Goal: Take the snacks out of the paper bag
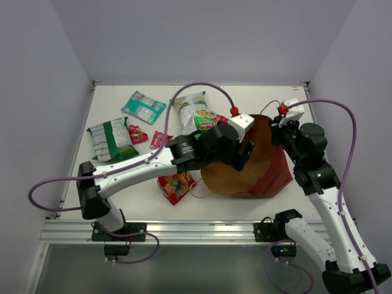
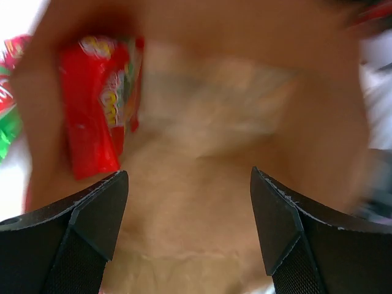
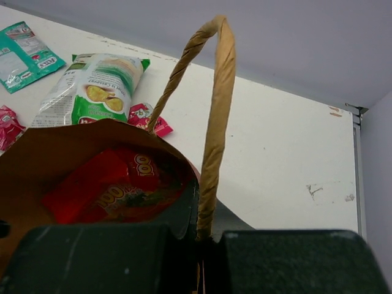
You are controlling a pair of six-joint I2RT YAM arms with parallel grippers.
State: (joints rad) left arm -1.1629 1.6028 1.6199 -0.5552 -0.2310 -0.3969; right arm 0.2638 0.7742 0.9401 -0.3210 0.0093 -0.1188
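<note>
Gripping: I have the right end effector (image 3: pixel 199 245) clamped on the bag handle (image 3: pixel 214 122).
Left end effector (image 2: pixel 188 184): jaws apart, nothing between, in the paper bag (image 2: pixel 208 202) mouth.
Red snack (image 2: pixel 92 116): ahead-left of it, inside.

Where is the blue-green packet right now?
In the top view the teal packet lies flat at the back left of the table, just left of a green-and-white packet and outside the paper bag.

Brown paper bag (image 1: pixel 263 171) right-centre on tabletop (image 1: pixel 269 98), mouth open, red packet (image 3: pixel 104 190) inside. Left of bag: teal packet (image 1: pixel 144 107), two green-white packets (image 1: pixel 112 139) (image 1: pixel 196 113), three tiny pink packets (image 1: pixel 138 133) (image 1: pixel 159 139), second red packet (image 1: pixel 176 185).
</note>
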